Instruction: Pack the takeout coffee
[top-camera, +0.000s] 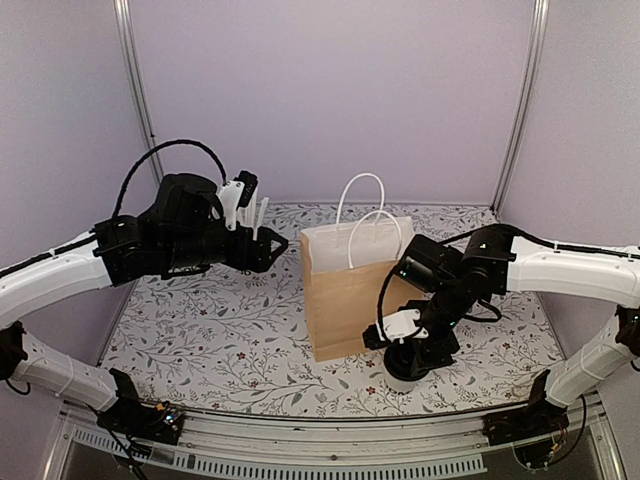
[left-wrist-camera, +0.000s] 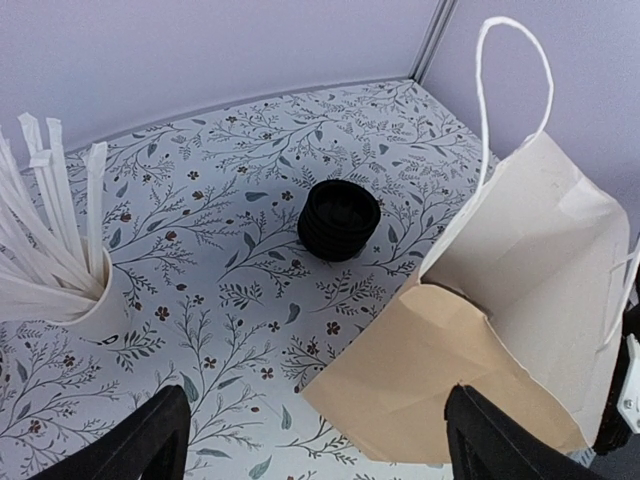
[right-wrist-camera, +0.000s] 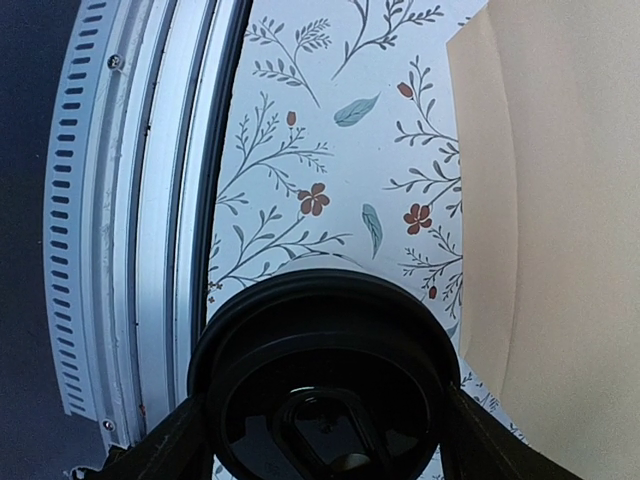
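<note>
Takeout coffee is standing upright on the surface near the front edge, just beside the paper bag, by the bag's front right corner. The cup's long axis is running vertically. The right tool is hanging directly above it and looking down on the black lid, with one finger flanking each side of the rim. I cannot tell whether the fingers are gripping yet. The left tool is hovering released and empty on the bag's left side, facing its open mouth. The right arm is much the nearer. Judgement: the lift is needing a firm hold on the lid rim, followed by a carry leftward over the bag mouth.
</note>
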